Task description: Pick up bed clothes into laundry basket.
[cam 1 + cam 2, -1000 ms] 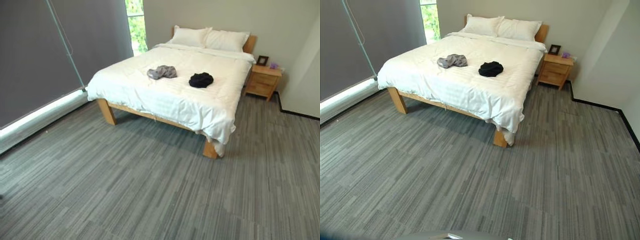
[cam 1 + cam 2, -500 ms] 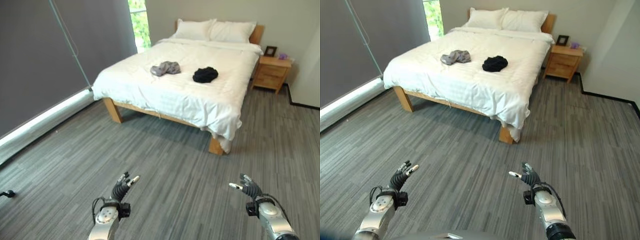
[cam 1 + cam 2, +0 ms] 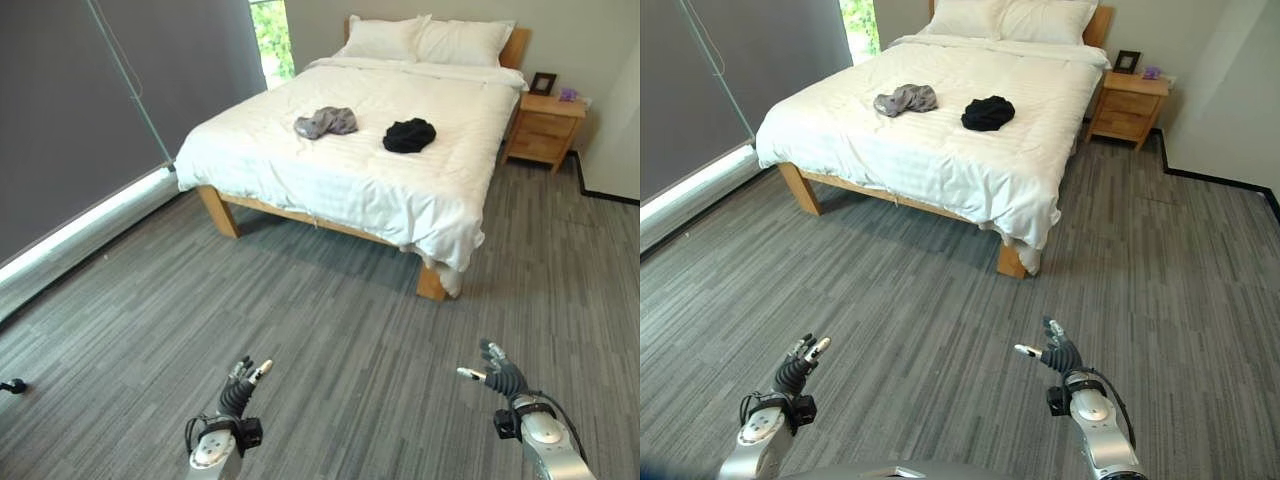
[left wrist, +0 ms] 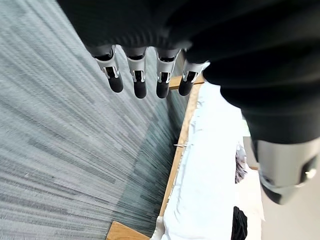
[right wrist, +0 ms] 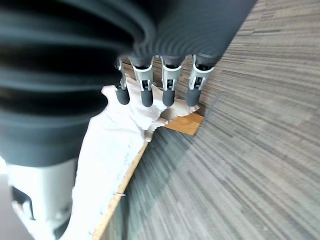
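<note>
You have both arms raised low in front, well apart. Your left hand (image 3: 238, 392) holds nothing, fingers loosely extended; your right hand (image 3: 1061, 355) is likewise empty, fingers relaxed, thumb (image 3: 1026, 351) pointing inward.

White bed (image 3: 350, 170) cover with faint woven stripes, on a light wooden frame; two white pillows (image 3: 425, 40) at the head. One grey crumpled garment (image 3: 325, 122) and one black garment (image 3: 409, 135) lie on it. The floor (image 3: 320, 330) is grey with streaky plank-like stripes. The nightstand (image 3: 545, 130) is light wood. Each robot hand, left (image 3: 238, 392) and right (image 3: 500, 375), has silver fingers with dark tips
</note>
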Robot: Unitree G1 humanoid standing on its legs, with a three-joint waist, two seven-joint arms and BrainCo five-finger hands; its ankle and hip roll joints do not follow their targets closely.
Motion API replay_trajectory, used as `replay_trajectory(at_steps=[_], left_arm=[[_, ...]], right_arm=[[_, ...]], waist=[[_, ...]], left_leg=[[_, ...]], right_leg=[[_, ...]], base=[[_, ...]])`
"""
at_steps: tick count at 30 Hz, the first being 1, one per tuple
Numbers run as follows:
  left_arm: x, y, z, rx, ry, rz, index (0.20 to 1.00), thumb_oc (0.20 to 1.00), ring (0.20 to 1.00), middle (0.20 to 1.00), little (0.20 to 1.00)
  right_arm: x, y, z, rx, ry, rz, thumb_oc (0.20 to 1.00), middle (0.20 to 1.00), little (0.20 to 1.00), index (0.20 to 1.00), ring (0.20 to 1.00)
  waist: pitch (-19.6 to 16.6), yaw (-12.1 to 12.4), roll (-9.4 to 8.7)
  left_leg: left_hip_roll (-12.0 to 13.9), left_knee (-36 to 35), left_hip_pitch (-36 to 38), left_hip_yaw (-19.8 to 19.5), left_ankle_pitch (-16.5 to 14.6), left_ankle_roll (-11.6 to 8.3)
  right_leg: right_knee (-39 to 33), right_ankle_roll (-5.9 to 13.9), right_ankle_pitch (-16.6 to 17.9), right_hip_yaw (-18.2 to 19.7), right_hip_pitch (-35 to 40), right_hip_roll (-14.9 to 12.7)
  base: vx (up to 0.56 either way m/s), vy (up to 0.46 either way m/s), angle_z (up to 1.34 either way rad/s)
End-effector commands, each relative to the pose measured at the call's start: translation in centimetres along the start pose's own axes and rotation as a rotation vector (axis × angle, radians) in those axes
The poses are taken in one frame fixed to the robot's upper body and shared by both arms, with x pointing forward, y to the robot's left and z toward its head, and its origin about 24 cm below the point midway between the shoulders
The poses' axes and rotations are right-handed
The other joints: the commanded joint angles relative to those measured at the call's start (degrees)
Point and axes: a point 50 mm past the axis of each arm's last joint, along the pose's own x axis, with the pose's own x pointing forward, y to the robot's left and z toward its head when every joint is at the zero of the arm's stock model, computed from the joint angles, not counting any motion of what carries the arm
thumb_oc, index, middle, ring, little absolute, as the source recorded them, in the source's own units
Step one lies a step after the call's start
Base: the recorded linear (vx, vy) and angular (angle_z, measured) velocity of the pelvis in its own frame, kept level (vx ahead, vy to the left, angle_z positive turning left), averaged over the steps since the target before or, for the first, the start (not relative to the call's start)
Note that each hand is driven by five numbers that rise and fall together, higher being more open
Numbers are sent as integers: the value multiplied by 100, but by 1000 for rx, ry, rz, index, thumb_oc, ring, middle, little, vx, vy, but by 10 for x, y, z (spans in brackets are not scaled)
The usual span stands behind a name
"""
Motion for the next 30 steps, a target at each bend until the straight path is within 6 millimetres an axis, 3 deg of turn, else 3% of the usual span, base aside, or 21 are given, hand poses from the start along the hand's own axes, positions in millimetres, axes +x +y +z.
replay_trajectory(at_steps=[1, 11, 15, 16, 17, 19, 21, 22, 23, 24, 26, 27, 28, 29, 30], left_arm=[[9, 16, 38, -1, -165, 55, 1000, 1000, 1000, 1000, 1000], [7, 28, 66, 22, -278, 118, 1000, 1000, 1000, 1000, 1000], [8, 35, 71, 36, -290, 141, 1000, 1000, 1000, 1000, 1000], [8, 37, 73, 41, -296, 139, 1000, 1000, 1000, 1000, 1000], [8, 37, 73, 42, -296, 139, 1000, 1000, 1000, 1000, 1000], [7, 37, 75, 52, -299, 136, 1000, 1000, 1000, 1000, 1000], [8, 36, 77, 68, -301, 129, 1000, 1000, 1000, 1000, 1000], [8, 35, 78, 76, -304, 128, 1000, 1000, 1000, 1000, 1000], [8, 36, 78, 76, -304, 128, 1000, 1000, 1000, 1000, 1000], [9, 34, 79, 71, -307, 128, 1000, 1000, 1000, 1000, 1000], [10, 31, 76, 64, -293, 115, 1000, 1000, 1000, 1000, 1000], [11, 29, 75, 67, -287, 103, 1000, 1000, 1000, 1000, 1000], [11, 29, 74, 67, -286, 103, 1000, 1000, 1000, 1000, 1000], [12, 25, 74, 85, -280, 81, 1000, 1000, 1000, 1000, 1000], [10, 20, 74, 87, -289, 58, 1000, 1000, 1000, 1000, 1000]], right_arm=[[13, 4, 36, -13, -163, -11, 1000, 1000, 1000, 1000, 1000], [24, 10, 58, -47, -226, 9, 1000, 1000, 1000, 1000, 1000], [29, 15, 71, -65, -263, 28, 1000, 1000, 1000, 1000, 1000], [28, 15, 72, -58, -272, 24, 1000, 1000, 1000, 1000, 1000], [28, 15, 72, -58, -272, 24, 1000, 1000, 1000, 1000, 1000], [27, 16, 76, -56, -292, 27, 1000, 1000, 1000, 1000, 1000], [26, 17, 78, -57, -298, 32, 1000, 1000, 1000, 1000, 1000], [26, 17, 78, -60, -301, 34, 1000, 1000, 1000, 1000, 1000], [26, 17, 78, -60, -301, 34, 1000, 1000, 1000, 1000, 1000], [23, 11, 77, -72, -297, 27, 1000, 1000, 1000, 1000, 1000], [23, 6, 73, -69, -285, 16, 1000, 1000, 1000, 1000, 1000], [23, 5, 71, -58, -279, 12, 1000, 1000, 1000, 1000, 1000], [23, 5, 71, -59, -278, 12, 1000, 1000, 1000, 1000, 1000], [20, 0, 69, -44, -273, 0, 1000, 1000, 1000, 1000, 1000], [18, -4, 68, -39, -272, -11, 1000, 1000, 1000, 1000, 1000]], waist=[[-6, 80, -431], [136, 290, -499], [248, 397, -424], [355, 392, -398], [348, 397, -409], [481, 353, -324], [609, 286, -242], [650, 225, -215], [649, 225, -219], [721, 16, -215], [732, -125, -320], [741, -316, -365], [745, -320, -318], [695, -514, -419], [609, -577, -403]], left_leg=[[-41, -213, -209, -306, 515, 178], [-127, -188, -368, -265, 472, 299], [-236, -159, -360, -287, 398, 444], [-343, -117, -290, -385, 329, 544], [-356, -113, -305, -379, 332, 549], [-444, -31, -244, -403, 266, 685], [-455, 126, -217, -480, 177, 775], [-440, 186, -170, -569, 128, 788], [-444, 187, -172, -569, 127, 789], [-486, 266, 128, -858, -26, 753], [-609, 266, 392, -1120, -179, 690], [-672, 269, 626, -1386, -225, 662], [-616, 252, 674, -1389, -264, 661], [-723, 193, 961, -1696, -257, 606], [-745, 258, 1143, -1862, -275, 578]], right_leg=[[-662, 89, 979, -34, 239, -376], [-467, 198, 965, -4, 40, -509], [403, 280, 831, 50, -294, -713], [1138, 295, 1156, 99, -548, -877], [1183, 302, 1137, 112, -584, -892], [2206, 252, 1790, 134, -1035, -1091], [3001, 188, 1818, 257, -1475, -1026], [3131, 166, 1665, 290, -1721, -847], [3141, 166, 1659, 292, -1727, -852], [2434, 182, 1515, 133, -2201, -445], [1442, 244, 1660, 86, -2355, -271], [630, 274, 1882, 259, -2377, 35], [603, 273, 1857, 237, -2325, 84], [28, 412, 2134, 399, -2465, 196], [-23, 382, 2221, 263, -2337, 139]], base=[[0, 0, 0], [15, 73, -2], [45, 188, -1], [58, 188, -2], [65, 252, 12], [27, 248, 36], [108, 206, 9], [109, 79, 14], [351, 32, 40], [438, -11, 41], [512, -33, 54], [348, -22, 91], [525, 0, 104], [599, 2, 129], [572, 0, 127]])
